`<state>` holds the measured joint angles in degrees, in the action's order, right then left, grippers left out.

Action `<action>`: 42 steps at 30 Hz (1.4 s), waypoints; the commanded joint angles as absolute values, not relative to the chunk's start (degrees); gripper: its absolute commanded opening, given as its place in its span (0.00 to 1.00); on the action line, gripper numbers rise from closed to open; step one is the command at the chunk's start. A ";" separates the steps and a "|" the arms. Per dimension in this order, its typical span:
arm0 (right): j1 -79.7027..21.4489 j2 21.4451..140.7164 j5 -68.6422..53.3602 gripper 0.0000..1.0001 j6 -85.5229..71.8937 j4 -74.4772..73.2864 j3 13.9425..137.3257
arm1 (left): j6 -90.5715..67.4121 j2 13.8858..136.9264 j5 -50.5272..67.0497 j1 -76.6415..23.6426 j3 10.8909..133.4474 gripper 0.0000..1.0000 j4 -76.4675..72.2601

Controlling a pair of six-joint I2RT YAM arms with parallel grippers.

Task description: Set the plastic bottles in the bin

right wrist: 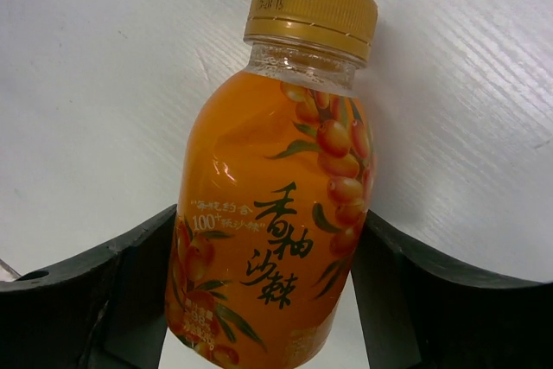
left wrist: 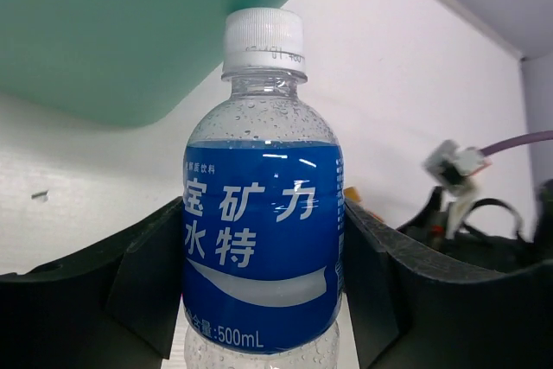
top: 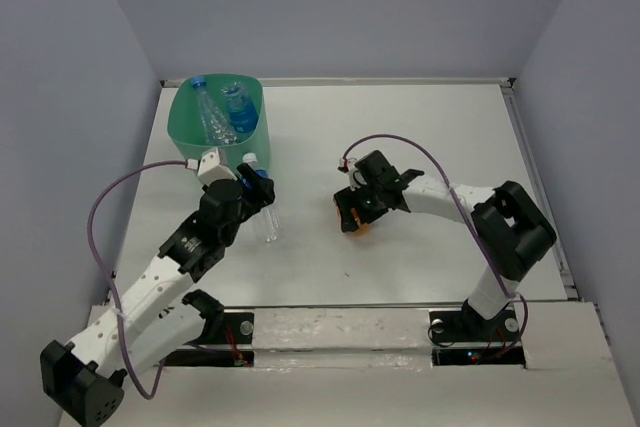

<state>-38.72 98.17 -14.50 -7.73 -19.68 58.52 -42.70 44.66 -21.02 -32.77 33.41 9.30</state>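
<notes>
blue bottle (left wrist: pixel 262 213) in left claw (left wrist: pixel 263 300), orange bottle (right wrist: pixel 272 187) in right claw (right wrist: pixel 268 300).

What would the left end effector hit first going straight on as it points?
Probably the white table top to the right of the mint-green bin, beyond the blue-labelled bottle it grips, though depth is unclear.

mint-green bin (top: pixel 180 127). blue-label bottle (left wrist: pixel 262 239): white script, white cap. orange bottle (right wrist: pixel 268 239): berry-and-leaf print, black script, gold cap. table (top: pixel 420 117) white, faint diagonal ribbing, I think.
</notes>
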 commanded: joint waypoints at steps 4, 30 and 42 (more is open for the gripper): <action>-39.11 92.64 -12.48 0.55 -10.28 -15.65 58.71 | -30.52 41.30 -25.74 -33.66 50.07 0.50 8.61; -41.92 77.52 -15.73 0.52 -15.64 2.19 48.60 | 10.01 78.13 -58.54 -14.06 76.73 0.49 -32.77; -44.29 75.15 -14.24 0.52 -17.40 7.73 47.99 | 24.68 86.91 -59.58 -13.97 66.10 0.49 -60.54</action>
